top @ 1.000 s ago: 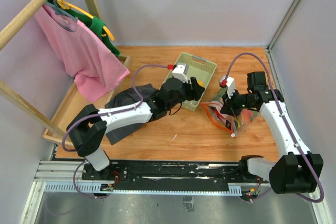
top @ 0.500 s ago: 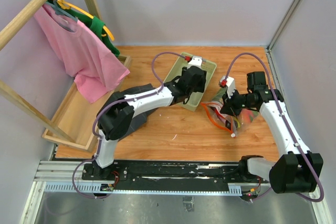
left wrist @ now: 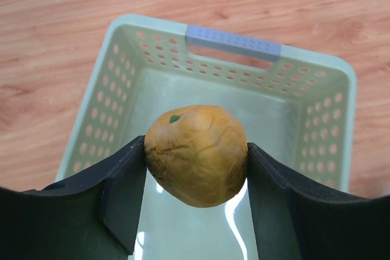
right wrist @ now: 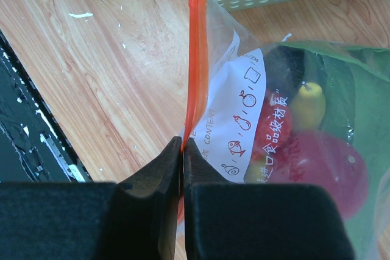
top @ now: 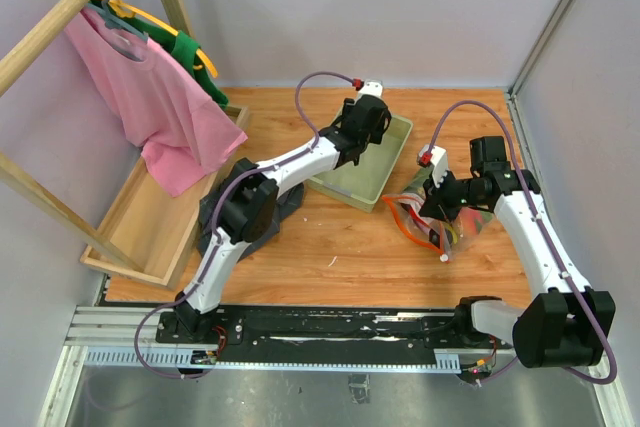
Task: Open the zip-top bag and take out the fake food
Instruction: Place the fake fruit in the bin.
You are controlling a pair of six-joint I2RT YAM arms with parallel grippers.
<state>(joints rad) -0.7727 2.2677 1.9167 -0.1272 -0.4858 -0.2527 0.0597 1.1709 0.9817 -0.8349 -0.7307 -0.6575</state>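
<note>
The left gripper point(left wrist: 195, 165) clasped 1 round orange-brown toy fruit point(left wrist: 196, 150) above the pale green perforated plastic tray point(left wrist: 122, 35), mid-frame, likely to drop it in. The right gripper point(right wrist: 182, 150) pinched the orange-red zip strip point(right wrist: 195, 59) of the clear crinkly zip-top bag point(right wrist: 244, 83), lower centre, probably steadying it.

— How much of the tray point(left wrist: 122, 28) shows in the left wrist view?
— Most of it. The fruit point(left wrist: 196, 153) and the fingers point(left wrist: 122, 193) cover the near part, and the fingers run off the bottom edge.
— From above?
— The fruit is hidden under the left gripper point(top: 362, 132). The right gripper point(top: 440, 202) covers the middle of the bag point(top: 412, 222), and the left arm hides part of the cloth point(top: 212, 215).
— The right wrist view?
— The bag runs off the right and bottom edges. The label point(right wrist: 244, 108) masks some food. A dark piece point(right wrist: 286, 62) is too blurred to name.
</note>
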